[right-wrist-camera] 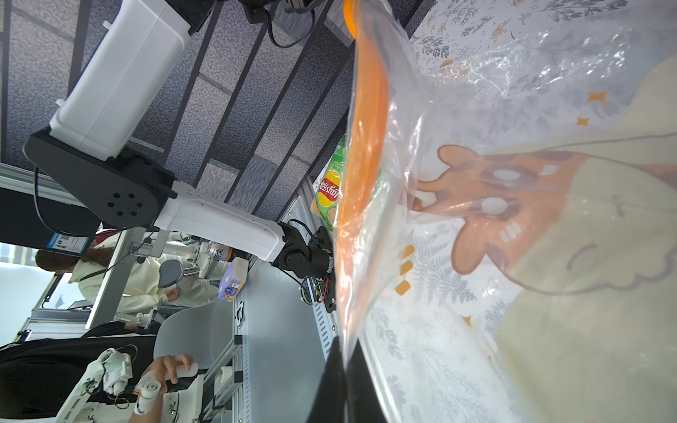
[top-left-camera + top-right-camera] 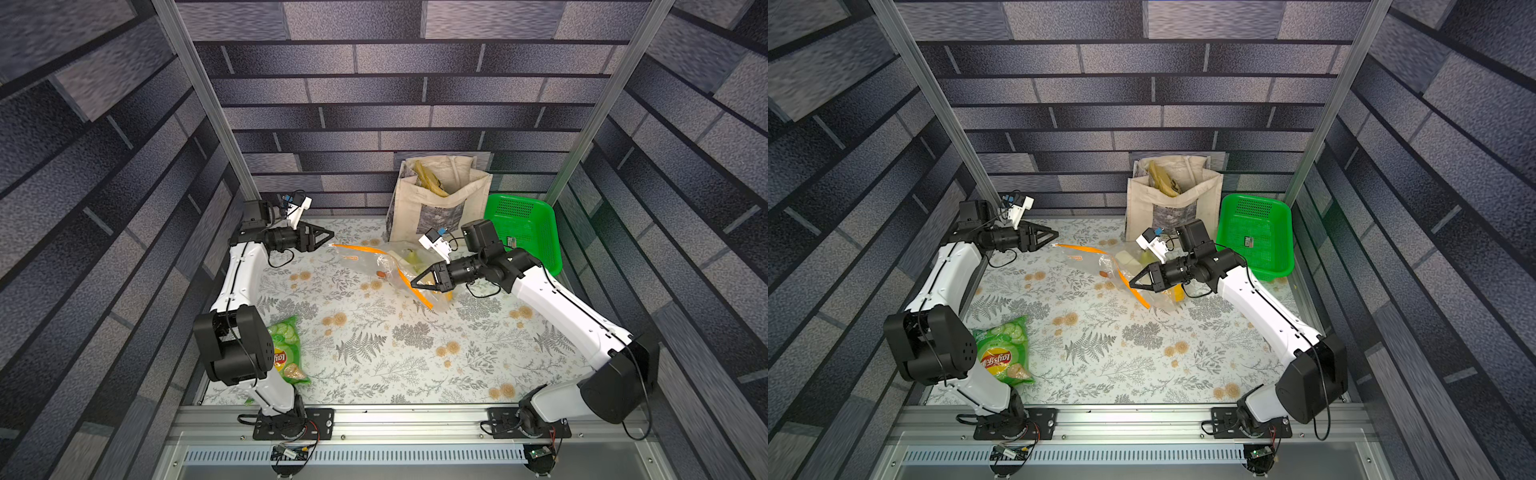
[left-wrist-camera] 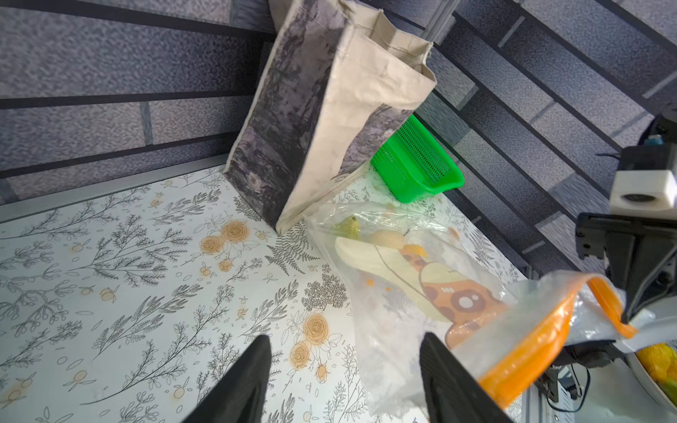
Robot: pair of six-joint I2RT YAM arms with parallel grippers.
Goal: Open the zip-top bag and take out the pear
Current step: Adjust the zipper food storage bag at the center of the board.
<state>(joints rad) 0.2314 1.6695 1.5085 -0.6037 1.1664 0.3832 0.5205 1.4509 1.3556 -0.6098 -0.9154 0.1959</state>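
Zip-top bag [image 2: 374,261] clamped in right pincer [image 2: 412,285], left pincer [image 2: 331,238] spread nearby

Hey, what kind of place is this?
Probably a robot lab test booth, not a home: the left arm and right arm are bolted to an aluminium rail, printed brick panels wall it in, and a person is seen beyond.
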